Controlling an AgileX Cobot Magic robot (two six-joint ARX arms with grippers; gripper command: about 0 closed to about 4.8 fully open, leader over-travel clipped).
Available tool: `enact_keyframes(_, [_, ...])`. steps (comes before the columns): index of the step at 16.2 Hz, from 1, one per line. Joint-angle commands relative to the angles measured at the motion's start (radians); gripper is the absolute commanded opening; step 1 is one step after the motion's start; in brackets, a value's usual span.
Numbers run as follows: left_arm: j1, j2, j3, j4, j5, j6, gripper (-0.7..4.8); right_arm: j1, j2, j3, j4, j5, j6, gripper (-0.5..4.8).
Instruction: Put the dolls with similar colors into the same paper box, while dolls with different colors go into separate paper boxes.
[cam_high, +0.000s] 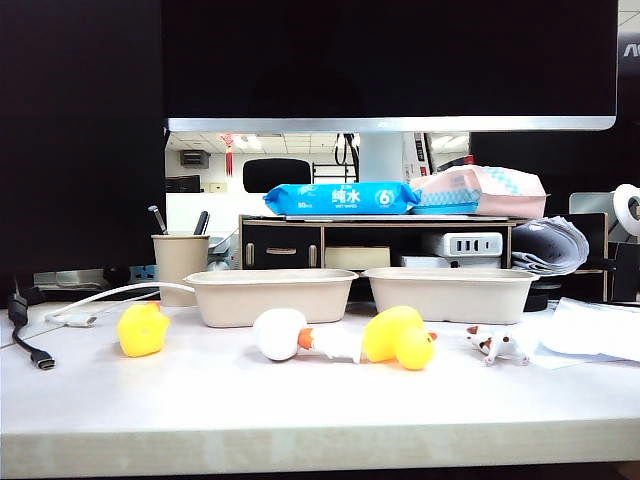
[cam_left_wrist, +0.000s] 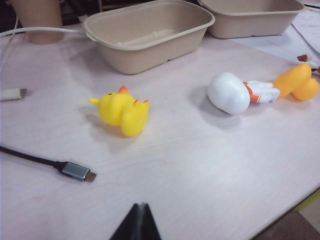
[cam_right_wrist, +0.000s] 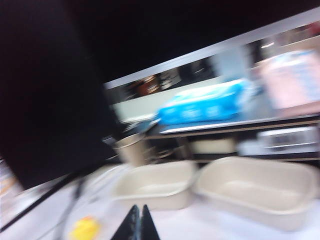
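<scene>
On table, front row, four dolls lie loose: left duck (cam_high: 142, 331) alone at left, white bird (cam_high: 279, 333) mid, right duck (cam_high: 399, 338) just beside the bird's feet, patched animal (cam_high: 497, 343) far right by some paper (cam_high: 596, 330). Behind them sit left box (cam_high: 272, 295) and right box (cam_high: 451, 293), side by side, both look empty. None sorted yet.

My left gripper (cam_left_wrist: 138, 222) hangs low over the near table edge, fingertips pressed together, nothing in them. Left duck (cam_left_wrist: 121, 109) is ahead of it, on its side, with a USB cable (cam_left_wrist: 55, 164) between us. My right gripper (cam_right_wrist: 137, 224) is also pinched closed and empty; its view is smeared, aimed across the boxes toward the monitor (cam_high: 390, 60), so it looks mid-swing and not lined up on anything. Neither arm shows in the exterior view.

Step in hand, my guess: right goes for one of the dolls, then drops it in a box (cam_left_wrist: 148, 35).

How to do it well:
- spread the fingers first, before descending
- if a duck, it's soft and lying tipped; pinch across the body, not the head or beak, go low enough that it doesn't squirt out
- lift clear of the box rim, release over the middle
- both ducks must go in the same box; bird and patched animal share the other.

Pen cup (cam_high: 180, 263) left of the boxes, keep off it.
</scene>
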Motion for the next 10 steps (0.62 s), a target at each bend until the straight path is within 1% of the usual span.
enact_keyframes(1, [0.002,0.000,0.002,0.010,0.001,0.004,-0.05,0.119,0.176,0.071,0.021,0.006,-0.072,-0.06])
enact_keyframes(3, [0.002,0.000,0.002,0.010,0.001,0.004,-0.05,0.232,0.405,0.156,0.023,0.058,-0.191,-0.06])
enact_keyframes(6, [0.003,0.000,0.002,0.010,0.002,0.004,-0.05,0.378,0.800,0.349,0.023,0.069,-0.331,-0.06])
enact_keyframes(8, [0.003,0.000,0.001,0.010,0.001,0.004,-0.05,0.444,1.057,0.502,0.021,0.060,-0.380,-0.06])
enact_keyframes(9, [0.003,0.000,0.001,0.010,0.001,0.004,-0.05,0.469,1.176,0.579,0.022,0.032,-0.386,-0.06])
enact_keyframes(10, [0.006,0.000,0.002,0.010,0.001,0.004,-0.05,0.492,1.344,0.700,0.014,-0.017,-0.387,-0.05])
